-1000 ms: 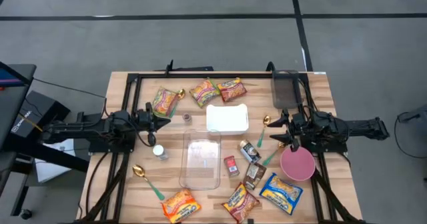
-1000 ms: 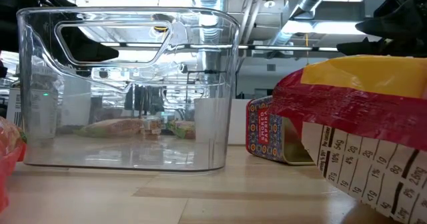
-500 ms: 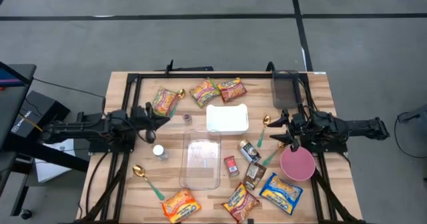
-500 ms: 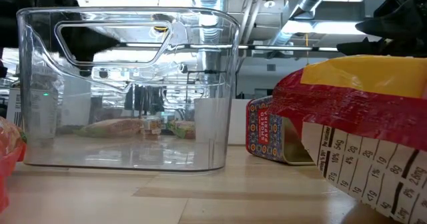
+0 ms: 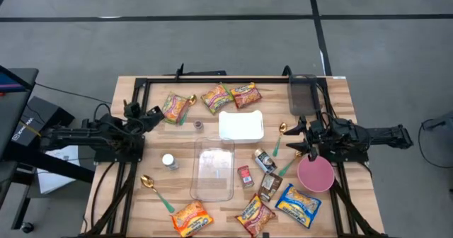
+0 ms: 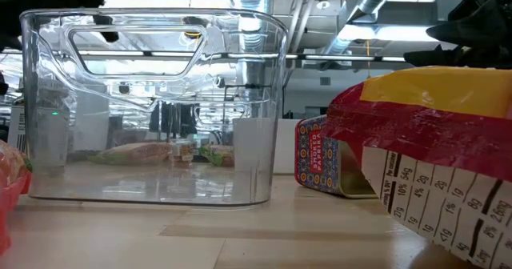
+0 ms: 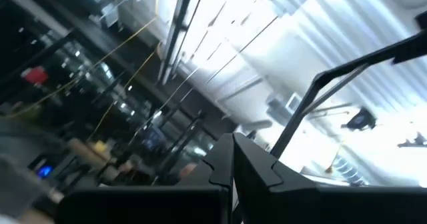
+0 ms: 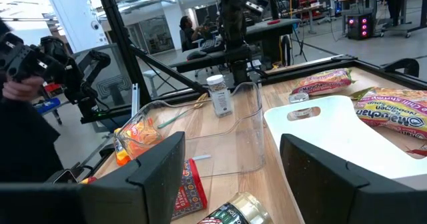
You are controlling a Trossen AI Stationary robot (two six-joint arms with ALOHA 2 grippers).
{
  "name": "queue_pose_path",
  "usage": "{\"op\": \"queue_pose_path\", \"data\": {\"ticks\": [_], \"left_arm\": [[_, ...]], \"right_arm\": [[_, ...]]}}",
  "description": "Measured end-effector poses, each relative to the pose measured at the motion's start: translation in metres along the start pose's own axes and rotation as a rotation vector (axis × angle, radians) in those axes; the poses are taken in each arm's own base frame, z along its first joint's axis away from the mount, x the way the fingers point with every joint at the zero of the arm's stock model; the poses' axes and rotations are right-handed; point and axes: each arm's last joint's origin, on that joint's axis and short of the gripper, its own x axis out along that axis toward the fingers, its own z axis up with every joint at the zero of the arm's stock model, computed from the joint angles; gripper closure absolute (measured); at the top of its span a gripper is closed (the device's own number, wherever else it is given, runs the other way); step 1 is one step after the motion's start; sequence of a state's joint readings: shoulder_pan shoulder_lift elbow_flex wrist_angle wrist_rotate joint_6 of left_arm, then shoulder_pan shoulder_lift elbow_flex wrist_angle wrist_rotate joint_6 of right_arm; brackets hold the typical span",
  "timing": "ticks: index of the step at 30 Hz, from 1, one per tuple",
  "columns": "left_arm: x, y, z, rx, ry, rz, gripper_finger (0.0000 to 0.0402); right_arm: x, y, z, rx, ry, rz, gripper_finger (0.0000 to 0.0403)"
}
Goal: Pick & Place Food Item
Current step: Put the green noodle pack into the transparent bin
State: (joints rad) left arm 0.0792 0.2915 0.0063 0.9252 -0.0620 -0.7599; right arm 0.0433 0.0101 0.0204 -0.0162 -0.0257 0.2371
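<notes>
Left gripper (image 5: 157, 111) near worktop (image 5: 338, 89) left edge, fingers together, empty. Right gripper (image 5: 296, 138) near right edge, fingers apart, beside pink bowl (image 5: 316, 173).

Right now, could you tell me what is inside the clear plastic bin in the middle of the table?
The clear bin holds nothing; only bare table shows through its base, with nothing covered.

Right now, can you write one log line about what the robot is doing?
left gripper: shut, empty, raised | right gripper: open, empty, waiting | clear bin: empty | food packets: untouched
</notes>
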Motion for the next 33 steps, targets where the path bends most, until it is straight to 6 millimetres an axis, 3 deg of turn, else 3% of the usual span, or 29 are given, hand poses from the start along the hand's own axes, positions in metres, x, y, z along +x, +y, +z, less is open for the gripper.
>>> {"op": "queue_pose_path", "data": {"ticks": [4, 10, 13, 18, 25, 33], "left_arm": [[0.0, -0.002, 0.003, 0.026, -0.044, -0.007, 0.0402], [-0.001, -0.005, 0.014, 0.105, -0.242, 0.063, 0.0402], [-0.003, -0.009, 0.02, 0.16, -0.33, 0.066, 0.0402], [0.001, -0.021, 0.031, 0.181, -0.381, -0.009, 0.0393], [0.049, -0.055, 0.058, 0.404, -0.368, -0.079, 0.0348], [0.123, -0.076, 0.072, 0.682, -0.296, -0.059, 0.0251]], "right_arm": [[0.0, 0.0, 0.0, 0.0, 0.0, 0.0, 0.0163], [0.0, 0.0, 0.003, 0.008, -0.042, -0.003, 0.0163], [-0.001, 0.002, 0.013, 0.159, -0.139, 0.017, 0.0163], [-0.012, 0.009, 0.045, 0.238, -0.494, 0.103, 0.0163], [-0.035, 0.016, 0.074, 0.194, -0.848, 0.221, 0.0163], [-0.043, 0.025, 0.104, 0.146, -0.786, 0.225, 0.0163]]}}
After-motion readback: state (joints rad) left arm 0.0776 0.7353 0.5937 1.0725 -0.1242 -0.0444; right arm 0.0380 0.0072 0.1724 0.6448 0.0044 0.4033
